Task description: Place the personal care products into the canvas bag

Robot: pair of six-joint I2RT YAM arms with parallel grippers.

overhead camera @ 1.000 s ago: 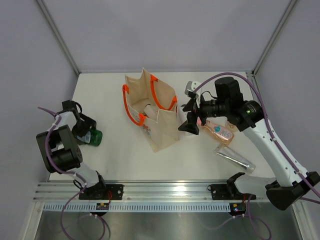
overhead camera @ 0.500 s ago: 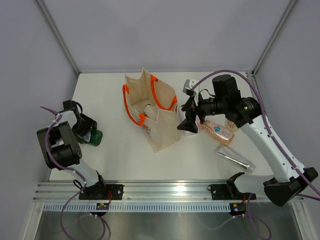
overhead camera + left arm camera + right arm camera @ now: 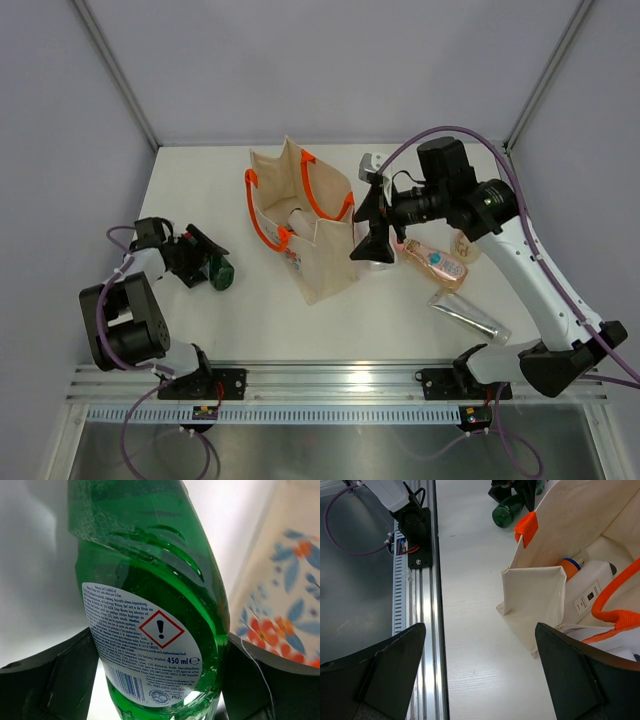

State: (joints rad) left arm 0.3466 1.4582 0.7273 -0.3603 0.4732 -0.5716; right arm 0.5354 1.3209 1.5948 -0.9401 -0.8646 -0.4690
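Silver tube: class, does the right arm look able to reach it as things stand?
Probably yes: the silver tube lies uncovered with nothing on it, and the right gripper is open and empty.

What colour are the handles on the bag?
The handles are bright orange, clearest in the right wrist view.

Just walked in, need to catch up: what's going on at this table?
Two arms are packing toiletries into a canvas bag. The left gripper is closed on a green bottle, left of the bag. The right gripper hangs open and empty over the bag's right edge. An orange bottle and a white flat bottle are already inside; a pink bottle and silver tube lie on the table.
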